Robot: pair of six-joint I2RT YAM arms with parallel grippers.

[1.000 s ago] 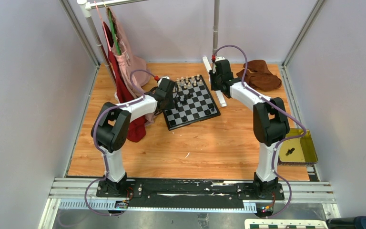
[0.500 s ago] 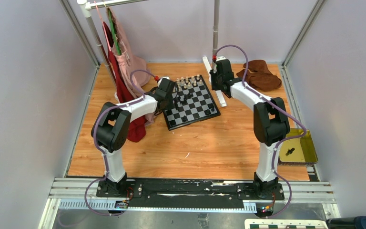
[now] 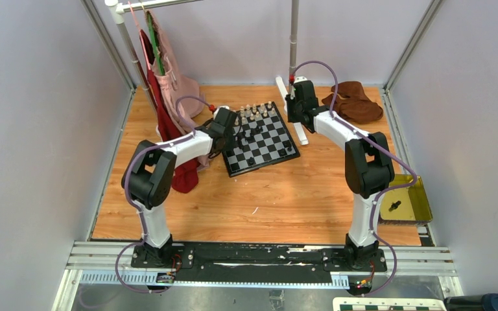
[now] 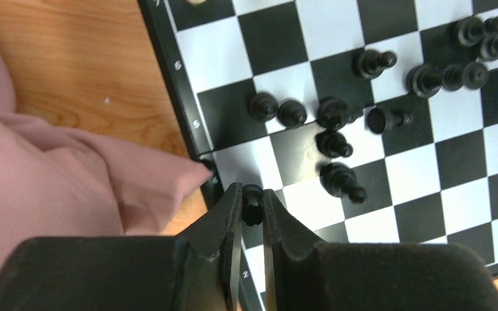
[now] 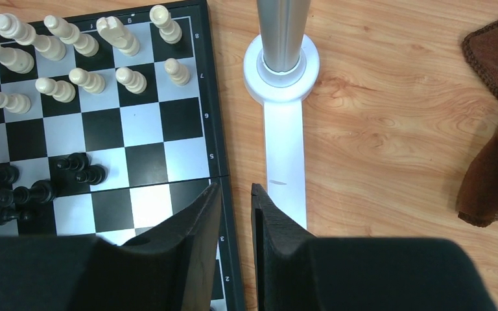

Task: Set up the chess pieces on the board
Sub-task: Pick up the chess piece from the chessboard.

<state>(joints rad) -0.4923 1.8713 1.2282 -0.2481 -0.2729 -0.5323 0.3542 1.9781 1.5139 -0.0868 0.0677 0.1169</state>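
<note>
Top external view: a wooden table point(image 3: 285, 194) carries the board point(image 3: 267, 144), which lies flat and is turned so that its edges run slantwise to the table's sides. One corner points toward the arm bases. The cream pieces point(image 3: 257, 110) line its far edge, too small here to tell apart.

Left wrist view: the left gripper point(image 4: 253, 194) is over the board's left border, just beside a fold of pink cloth point(image 4: 52, 181). Its jaws are pressed onto a black piece point(image 4: 252, 206). Only the rounded top of that piece shows between the fingertips. Its base is hidden, so its long axis cannot be read with certainty. Other black pieces point(image 4: 337, 123) cluster on the middle squares, their heads pointing toward the right of the picture. Whether each stands or lies on its side is hard to make out, and those at the upper right are cut off by the frame.

Right wrist view: the right gripper point(image 5: 236, 191) hangs above the board's right border. Its jaws stand a narrow gap apart with nothing between them. The cream pieces form two rows, and the left end of the rows is cut off. A white pole base point(image 5: 284, 78) and a brown cloth point(image 5: 493, 129) lie off the board to the right.
</note>
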